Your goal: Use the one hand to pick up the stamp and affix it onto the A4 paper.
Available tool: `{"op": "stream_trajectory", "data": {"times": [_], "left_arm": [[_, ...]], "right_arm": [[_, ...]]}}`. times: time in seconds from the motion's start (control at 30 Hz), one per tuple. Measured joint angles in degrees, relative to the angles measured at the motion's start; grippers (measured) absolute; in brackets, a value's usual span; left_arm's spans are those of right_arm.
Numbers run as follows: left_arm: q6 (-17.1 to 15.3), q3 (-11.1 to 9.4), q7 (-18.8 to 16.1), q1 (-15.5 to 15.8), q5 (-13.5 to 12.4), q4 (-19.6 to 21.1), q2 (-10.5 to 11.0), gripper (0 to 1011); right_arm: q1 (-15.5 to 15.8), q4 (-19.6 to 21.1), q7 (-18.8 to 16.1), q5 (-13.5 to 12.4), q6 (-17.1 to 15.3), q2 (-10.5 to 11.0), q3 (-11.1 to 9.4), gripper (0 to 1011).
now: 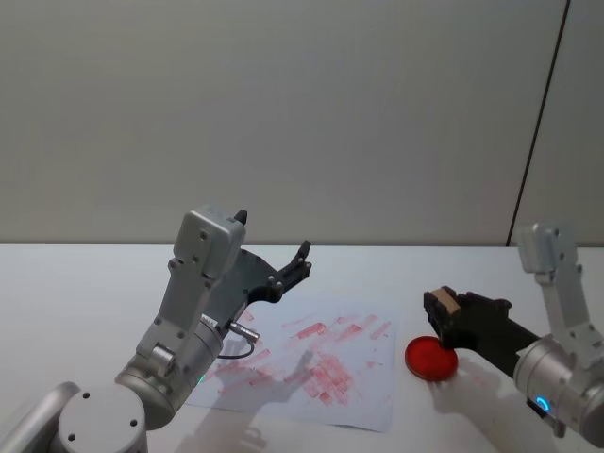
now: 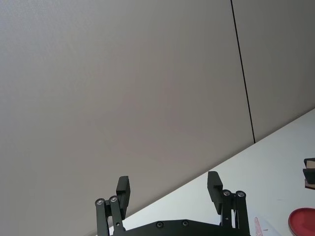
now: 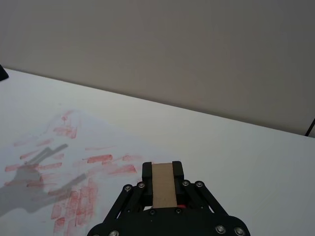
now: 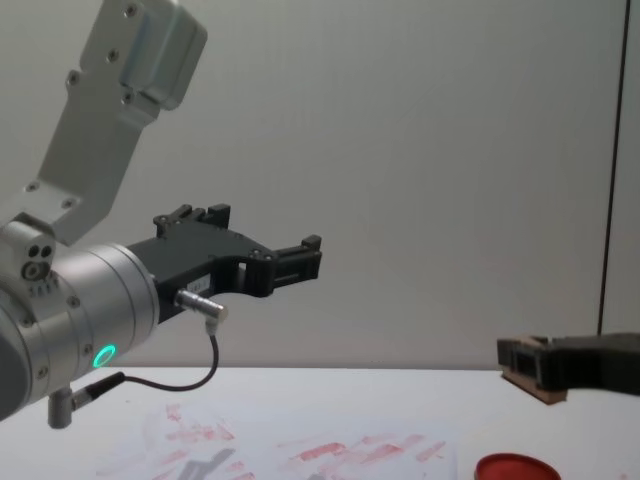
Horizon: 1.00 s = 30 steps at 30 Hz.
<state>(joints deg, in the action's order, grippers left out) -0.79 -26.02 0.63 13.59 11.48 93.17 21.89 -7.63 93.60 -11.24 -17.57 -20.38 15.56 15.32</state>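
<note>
The stamp (image 3: 164, 183), a small tan wooden block, is clamped between the black fingers of my right gripper (image 1: 442, 307), which is shut on it. It hangs above the table, over the near edge of the red ink pad (image 1: 431, 358), with the stamp (image 1: 447, 304) and the stamp (image 4: 527, 383) clear of the surface. The A4 paper (image 1: 311, 363), white and covered in red-pink marks, lies flat to the left of that gripper. My left gripper (image 1: 300, 260) is raised above the paper's far left part, open and holding nothing.
The round red ink pad (image 4: 512, 467) lies on the white table just right of the paper. The table (image 1: 75, 283) ends at a plain grey wall behind. My left arm's shadow falls on the paper.
</note>
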Motion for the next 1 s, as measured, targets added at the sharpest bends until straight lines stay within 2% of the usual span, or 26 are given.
{"op": "stream_trajectory", "data": {"times": [0.33,0.73,0.83,1.0], "left_arm": [[0.0,0.0,0.0,0.0,0.0,0.0,0.0,1002],[0.0,0.0,0.0,0.0,0.0,0.0,0.0,1003],[0.0,0.0,0.0,0.0,0.0,0.0,0.0,1003],[0.0,0.0,0.0,0.0,0.0,0.0,0.0,1002]], "right_arm": [[-1.3,-4.3,-1.2,3.4,1.7,-0.4,0.6,220],[-3.0,-8.4,-1.9,6.1,3.1,-1.7,1.5,220],[-3.2,-8.8,-2.0,6.4,3.2,-1.8,1.7,252],[-3.6,-9.6,-2.1,6.8,3.5,-2.1,1.9,436]]}}
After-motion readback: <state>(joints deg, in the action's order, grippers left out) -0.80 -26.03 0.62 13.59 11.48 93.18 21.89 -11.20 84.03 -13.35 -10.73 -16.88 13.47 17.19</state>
